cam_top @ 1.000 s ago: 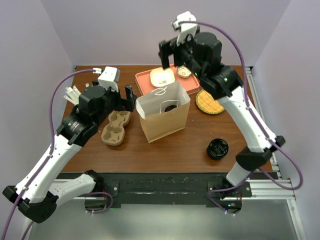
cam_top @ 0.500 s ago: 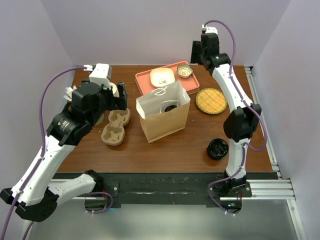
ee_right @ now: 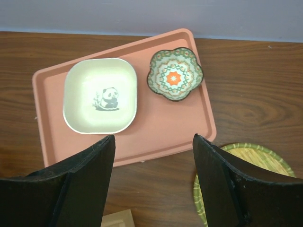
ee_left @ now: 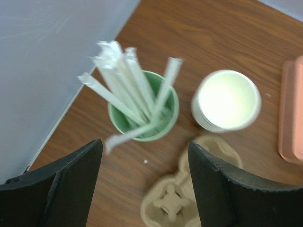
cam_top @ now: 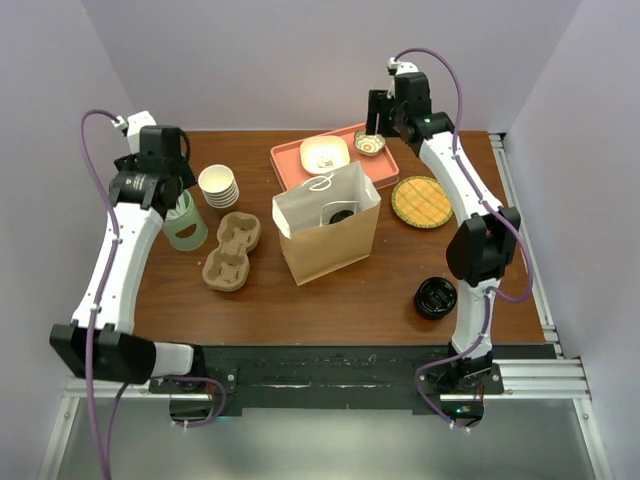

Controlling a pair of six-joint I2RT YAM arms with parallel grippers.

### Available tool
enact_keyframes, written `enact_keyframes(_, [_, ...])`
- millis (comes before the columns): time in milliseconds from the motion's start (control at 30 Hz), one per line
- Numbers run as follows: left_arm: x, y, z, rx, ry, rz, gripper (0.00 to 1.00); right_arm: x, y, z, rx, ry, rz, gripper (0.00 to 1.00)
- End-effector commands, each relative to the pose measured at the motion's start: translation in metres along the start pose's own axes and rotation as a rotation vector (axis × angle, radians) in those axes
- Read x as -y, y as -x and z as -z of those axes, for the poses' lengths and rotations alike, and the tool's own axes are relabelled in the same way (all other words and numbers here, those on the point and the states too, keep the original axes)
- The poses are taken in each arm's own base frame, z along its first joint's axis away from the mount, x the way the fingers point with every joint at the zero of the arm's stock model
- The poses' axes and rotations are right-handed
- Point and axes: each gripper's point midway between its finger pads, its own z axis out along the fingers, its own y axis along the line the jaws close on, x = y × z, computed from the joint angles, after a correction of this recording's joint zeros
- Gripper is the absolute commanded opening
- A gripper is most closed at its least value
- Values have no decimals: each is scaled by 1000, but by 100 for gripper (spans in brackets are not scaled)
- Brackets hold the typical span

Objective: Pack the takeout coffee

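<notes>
The takeout coffee (cam_top: 341, 215) stands inside the open brown paper bag (cam_top: 327, 245) at the table's middle; only its black lid shows over the rim. My left gripper (cam_top: 163, 188) hangs open and empty at the far left, over a green cup of wrapped straws (cam_top: 186, 226). In the left wrist view its jaws (ee_left: 144, 144) frame part of the pulp cup carrier just in front of that straw cup (ee_left: 144, 116). My right gripper (cam_top: 380, 112) is raised at the back, open and empty, over the pink tray (cam_top: 290, 160). In the right wrist view the gripper (ee_right: 154, 138) looks down on the tray's (ee_right: 156, 127) front edge.
A stack of cream paper cups (cam_top: 218, 185) and a pulp cup carrier (cam_top: 232, 252) lie left of the bag. The tray holds a panda dish (ee_right: 100, 96) and a flower bowl (ee_right: 174, 74). A woven plate (cam_top: 421, 202) lies right of it, a squat black round piece (cam_top: 436, 298) nearer the front.
My left arm swung back from beside the bag to the far left, uncovering the straw cup and paper cups. My right arm came down over the pink tray at the back.
</notes>
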Motion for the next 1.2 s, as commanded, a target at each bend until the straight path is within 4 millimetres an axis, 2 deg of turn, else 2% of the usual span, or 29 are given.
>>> enact_keyframes(0, [12,48,-22,88,-1,129,76,-39,52,52,132,206,-116,70])
enact_keyframes(33, [16,51,-29,87,-2,131,76,-44,53,55,137,242,-134,70])
enact_keyframes(67, [25,44,-47,48,3,104,75,-50,57,66,149,273,-146,70])
enact_keyframes(100, [30,53,-49,57,-7,101,74,-53,48,66,125,290,-168,70])
enact_keyframes(167, [40,52,-66,32,-16,62,72,-56,51,77,134,321,-178,70])
enact_keyframes(200, [44,63,-67,50,-32,64,71,-56,49,79,130,324,-177,70])
enact_keyframes(233, [45,67,-71,54,-27,47,69,-58,51,83,135,336,-173,70])
enact_keyframes(267, [47,63,-83,34,-7,32,68,-58,53,86,140,335,-168,71])
enact_keyframes(300, [45,70,-83,45,11,41,68,-56,60,90,159,331,-159,71])
enact_keyframes(333, [37,67,-86,32,59,43,67,-55,62,91,159,323,-155,71])
enact_keyframes(400, [37,62,-93,23,70,39,66,-56,69,93,173,325,-150,71])
enact_keyframes(567, [28,23,-108,-72,124,-13,63,-59,66,93,165,344,-158,71])
enact_keyframes(667, [18,12,-111,-91,179,-14,63,-56,67,92,166,334,-151,71])
enact_keyframes(733, [21,3,-118,-109,167,-28,64,-52,67,92,165,326,-155,71])
enact_keyframes(833, [29,-5,-129,-143,146,-34,59,-49,67,90,163,325,-160,71])
enact_keyframes(1033, [26,-13,-145,-156,201,-79,51,-47,69,90,168,329,-164,71])
enact_keyframes(1167, [25,1,-147,-126,219,-100,46,-45,70,91,170,325,-161,71])
